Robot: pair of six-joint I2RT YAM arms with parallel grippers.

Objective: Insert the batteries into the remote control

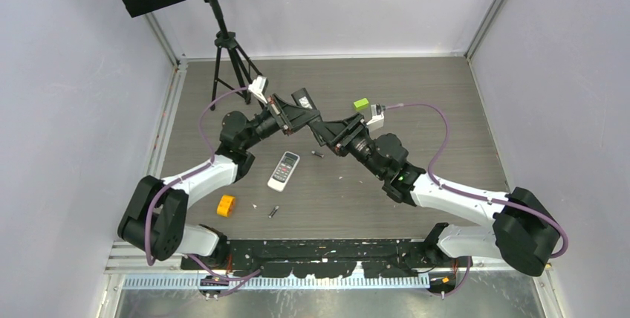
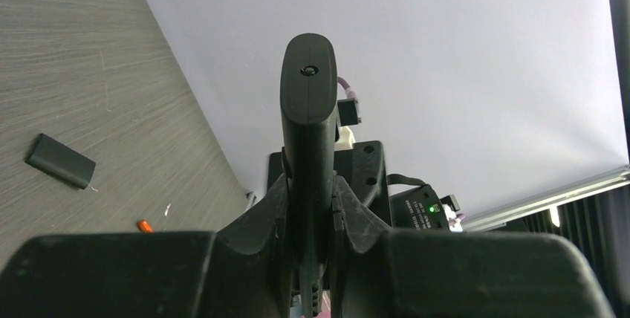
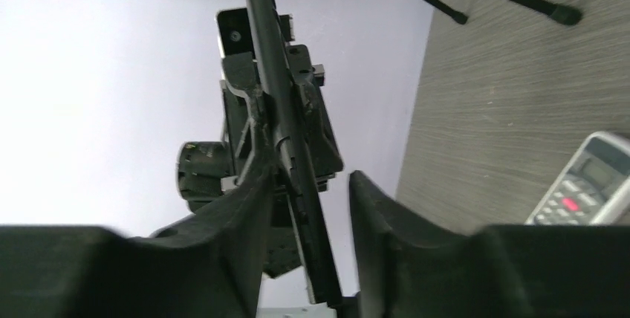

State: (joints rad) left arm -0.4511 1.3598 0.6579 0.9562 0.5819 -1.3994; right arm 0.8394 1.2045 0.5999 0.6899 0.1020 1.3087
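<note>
A black remote control (image 2: 307, 110) hangs edge-on above the table between the two arms. My left gripper (image 2: 310, 184) is shut on one end of it. At the other end my right gripper (image 3: 308, 177) stands open around the remote control (image 3: 271, 73): the left finger touches it and a gap shows on the right side. From above, both grippers, left (image 1: 301, 119) and right (image 1: 327, 128), meet mid-table. Dark batteries lie loose on the table, one (image 1: 317, 154) near the right gripper and another (image 1: 273, 212) nearer the front. An orange-red battery (image 2: 144, 225) lies on the table.
A white remote (image 1: 284, 169) lies face up below the grippers. An orange block (image 1: 226, 205) sits front left and a lime-green block (image 1: 361, 103) behind the right wrist. A small black flat piece (image 2: 61, 160) lies on the table. A tripod (image 1: 226, 50) stands back left.
</note>
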